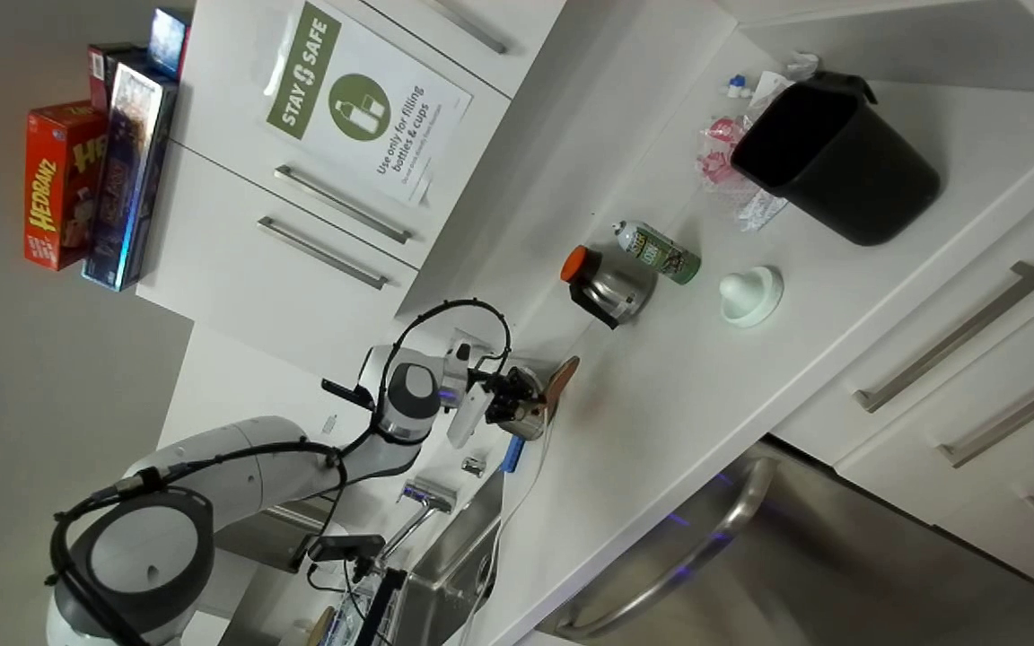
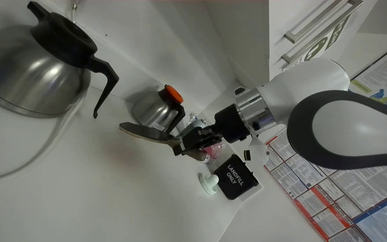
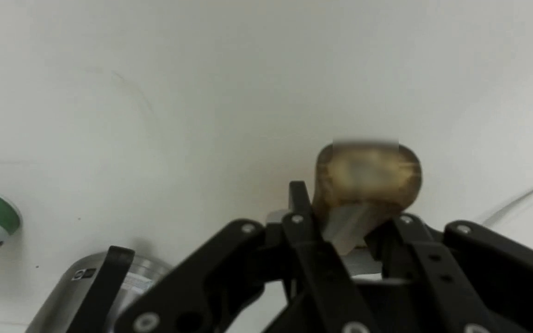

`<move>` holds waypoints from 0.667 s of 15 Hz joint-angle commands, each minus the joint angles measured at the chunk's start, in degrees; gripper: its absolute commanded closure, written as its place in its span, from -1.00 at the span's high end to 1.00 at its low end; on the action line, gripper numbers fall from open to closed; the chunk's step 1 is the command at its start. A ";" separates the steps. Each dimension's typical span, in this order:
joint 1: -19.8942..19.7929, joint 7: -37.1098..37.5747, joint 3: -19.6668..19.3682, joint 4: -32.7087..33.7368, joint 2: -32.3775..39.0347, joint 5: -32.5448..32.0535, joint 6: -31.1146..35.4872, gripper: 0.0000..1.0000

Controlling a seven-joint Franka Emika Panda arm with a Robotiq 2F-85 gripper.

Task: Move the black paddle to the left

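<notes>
The black paddle shows in both exterior views, with its dark oval blade (image 2: 143, 132) seen nearly edge-on and its brownish face (image 1: 560, 380) towards the camera. In the wrist view its brown, blurred handle end (image 3: 368, 178) sticks up between the fingers, and a small grey piece of the blade shows below. My gripper (image 2: 180, 147) is shut on the handle and appears to hold the paddle above the white counter. The gripper also shows in an exterior view (image 1: 530, 404) and at the bottom of the wrist view (image 3: 340, 226). The fingers hide the middle of the handle.
An orange-lidded steel carafe (image 1: 616, 289) and a green spray can (image 1: 661, 254) stand by the wall. A pale round item (image 1: 750, 296) and a black bin (image 1: 849, 166) lie farther along. A large steel carafe (image 2: 35, 70) and a white cable (image 2: 42, 151) are near the sink (image 1: 445, 547).
</notes>
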 commanded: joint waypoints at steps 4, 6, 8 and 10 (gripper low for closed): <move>3.77 28.67 -3.00 0.25 0.59 -10.98 2.89 -0.84; 7.36 37.68 -5.93 2.20 1.97 -14.33 2.18 -0.84; 11.18 46.76 -8.67 4.82 3.84 -17.32 1.12 -0.84; 15.36 55.94 -11.46 8.06 6.85 -19.94 -0.13 -0.84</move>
